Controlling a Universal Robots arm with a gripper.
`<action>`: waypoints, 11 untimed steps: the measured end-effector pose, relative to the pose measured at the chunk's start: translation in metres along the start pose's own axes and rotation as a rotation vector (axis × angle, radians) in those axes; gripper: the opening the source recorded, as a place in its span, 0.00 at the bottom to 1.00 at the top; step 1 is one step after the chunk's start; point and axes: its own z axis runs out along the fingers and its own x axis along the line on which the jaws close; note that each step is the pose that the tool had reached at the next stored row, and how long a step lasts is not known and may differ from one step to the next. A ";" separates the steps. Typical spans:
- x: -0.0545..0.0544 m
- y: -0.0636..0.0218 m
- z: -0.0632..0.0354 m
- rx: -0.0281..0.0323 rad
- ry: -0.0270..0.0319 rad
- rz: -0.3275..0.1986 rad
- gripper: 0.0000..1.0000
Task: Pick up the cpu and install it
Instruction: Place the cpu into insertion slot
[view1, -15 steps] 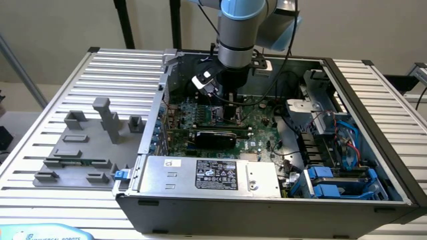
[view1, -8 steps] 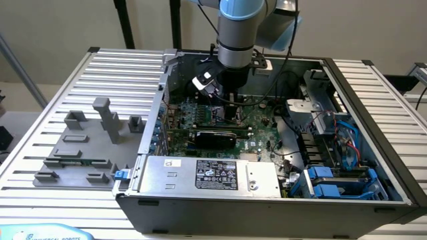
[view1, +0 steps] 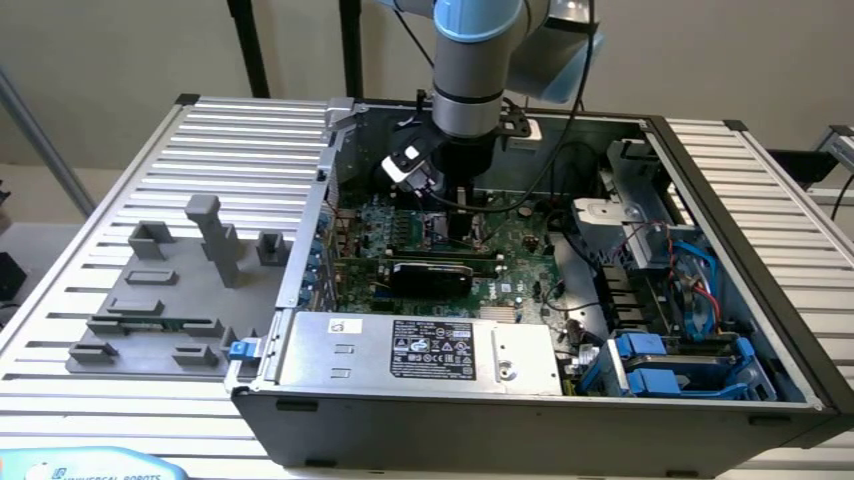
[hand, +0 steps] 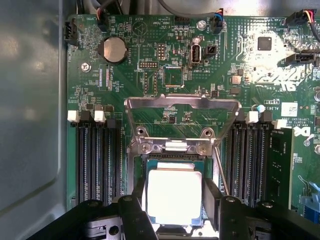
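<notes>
Two fingers (hand: 134, 212) of tool (hand: 173, 205) closed on cpu (hand: 173, 192) edges, gripping it, at open motherboard socket (hand: 172, 148)

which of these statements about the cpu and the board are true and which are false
1. The jaws sit on either side of the silver-topped square cpu, against its edges. True.
2. The socket's hinged metal load frame is closed down over the cpu. False: the frame is swung open and lies clear of the chip.
3. A round silver coin battery sits on the green motherboard. True.
4. The cpu lies among the grey plastic fixture blocks on the slatted table. False: it is inside the dark grey metal computer case, at the socket.
</notes>
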 end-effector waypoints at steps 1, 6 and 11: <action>0.000 0.0000 0.0002 -0.0003 0.0000 -0.001 0.55; 0.000 0.0000 0.0010 -0.0017 0.0002 -0.004 0.55; 0.000 0.0000 0.0016 -0.0025 0.0003 -0.007 0.55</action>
